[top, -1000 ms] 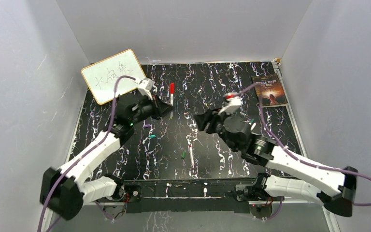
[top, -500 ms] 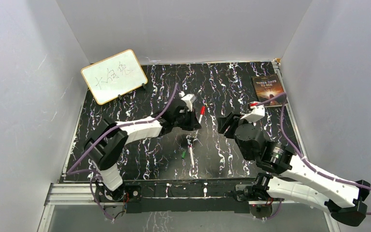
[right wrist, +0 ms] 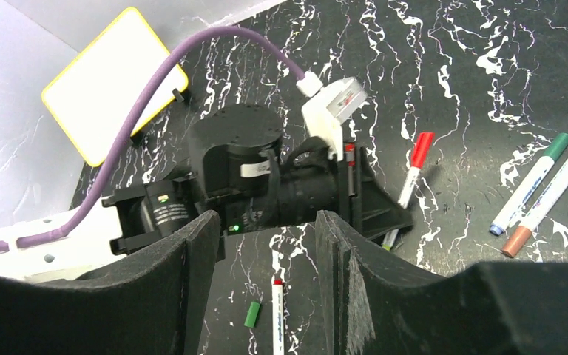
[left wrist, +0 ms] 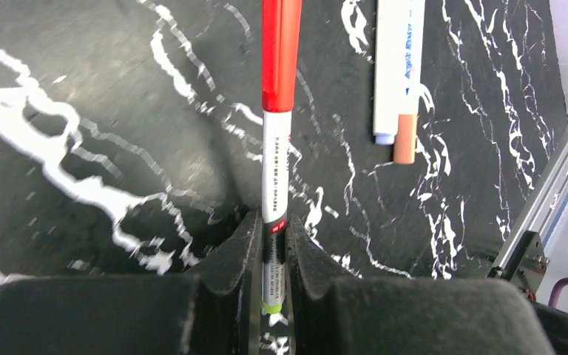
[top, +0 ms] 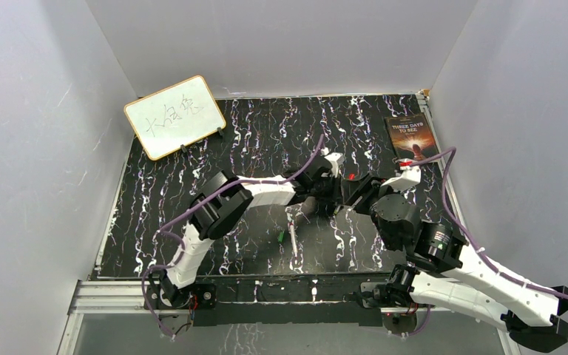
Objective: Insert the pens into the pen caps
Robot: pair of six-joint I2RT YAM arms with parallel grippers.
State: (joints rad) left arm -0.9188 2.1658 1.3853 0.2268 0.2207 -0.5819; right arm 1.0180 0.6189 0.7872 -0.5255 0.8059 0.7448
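My left gripper [left wrist: 271, 222] is shut on a white-barrelled pen [left wrist: 276, 170] that has a red cap [left wrist: 281, 52] on it and a green end between the jaws. In the top view this gripper [top: 333, 188] reaches across to mid-table, and the red cap [top: 350, 176] shows beside my right gripper [top: 356, 194]. My right gripper [right wrist: 266, 222] stands open with nothing in it and faces the left gripper [right wrist: 370, 207]. Under it on the table lie an uncapped red-tipped pen [right wrist: 276, 318] and a green pen cap [right wrist: 251, 314], both also visible from above as pen [top: 293, 237] and cap [top: 281, 237].
Two capped pens lie side by side to the right, one with a green cap [right wrist: 532, 181] and one with a brown cap [right wrist: 547, 200]. A yellow-framed whiteboard [top: 175, 116] stands at the back left. A book [top: 413, 137] lies at the back right.
My left arm has swung from the back left across to mid-table, carrying the red-capped pen. My right arm has drawn back toward the right, its gripper still open.
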